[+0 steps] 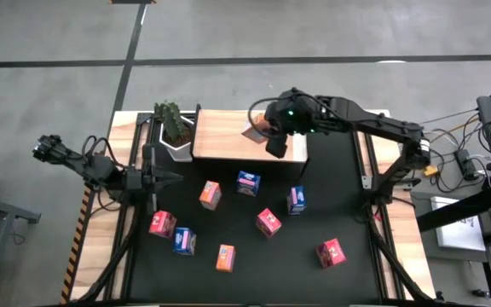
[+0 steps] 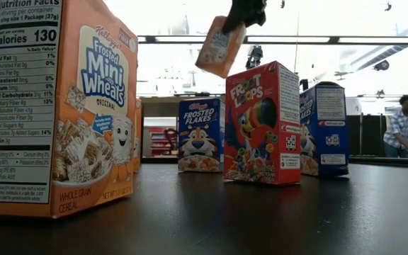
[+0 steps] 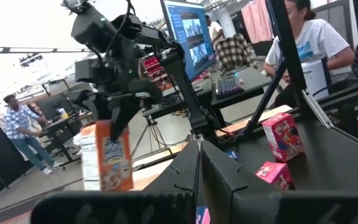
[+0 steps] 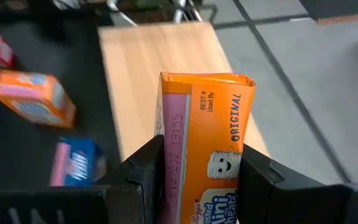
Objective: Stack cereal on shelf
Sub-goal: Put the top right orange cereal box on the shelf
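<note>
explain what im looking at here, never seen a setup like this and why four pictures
It is one table seen by four cameras: one overhead, one at table height, and one on each arm's wrist. Two dark robot arms work there. The right hand holds an orange cereal box above the wooden shelf. The left hand waits at the mat's left edge, fingers together. Eight more small cereal boxes, such as a blue one and a red one, are scattered on the black mat, and a potted plant stands beside the shelf.

A dark gripper [image 2: 241, 15] holds an orange cereal box [image 2: 219, 47] tilted in the air above the wooden shelf.
</note>
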Controlling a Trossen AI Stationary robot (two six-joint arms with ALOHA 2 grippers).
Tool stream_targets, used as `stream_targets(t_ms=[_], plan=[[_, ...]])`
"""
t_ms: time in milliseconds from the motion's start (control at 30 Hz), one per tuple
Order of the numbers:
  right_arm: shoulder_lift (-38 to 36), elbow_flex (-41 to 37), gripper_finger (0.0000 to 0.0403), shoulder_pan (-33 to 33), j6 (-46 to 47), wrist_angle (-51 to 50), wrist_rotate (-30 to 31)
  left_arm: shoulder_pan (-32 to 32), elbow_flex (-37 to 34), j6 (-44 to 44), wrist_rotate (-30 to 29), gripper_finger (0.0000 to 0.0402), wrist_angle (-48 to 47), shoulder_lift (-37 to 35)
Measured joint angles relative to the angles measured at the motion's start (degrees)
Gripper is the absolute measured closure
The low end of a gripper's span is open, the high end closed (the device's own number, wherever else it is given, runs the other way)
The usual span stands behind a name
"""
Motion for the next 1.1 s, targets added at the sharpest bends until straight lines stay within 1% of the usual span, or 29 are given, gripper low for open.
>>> stream_targets(t_ms=[233,467,733,1100], plan=[[7.52,8.90,0.0264,-0.66,-1.22,-5.88,0.20,-0.01,-0.07,-0.57,0.01,0.0402,0.02,0.07],[13.06,12.81,0.0262,-0.74,-3.85,-6.35,0.26,0.00,-0.09,-1.26,0.02,0.0402,0.04,0.14],[14.41,13.50,0.0227,-1.68,-3.66,-5.88,0.31,0.00,-0.09,-1.54,0.08,0.0402,0.06,0.34],[14.41,13.47,0.0202,-2.58,-2.55,-5.62,0.38,0.00,-0.09,-1.55,0.20,0.0402,0.06,0.34]])
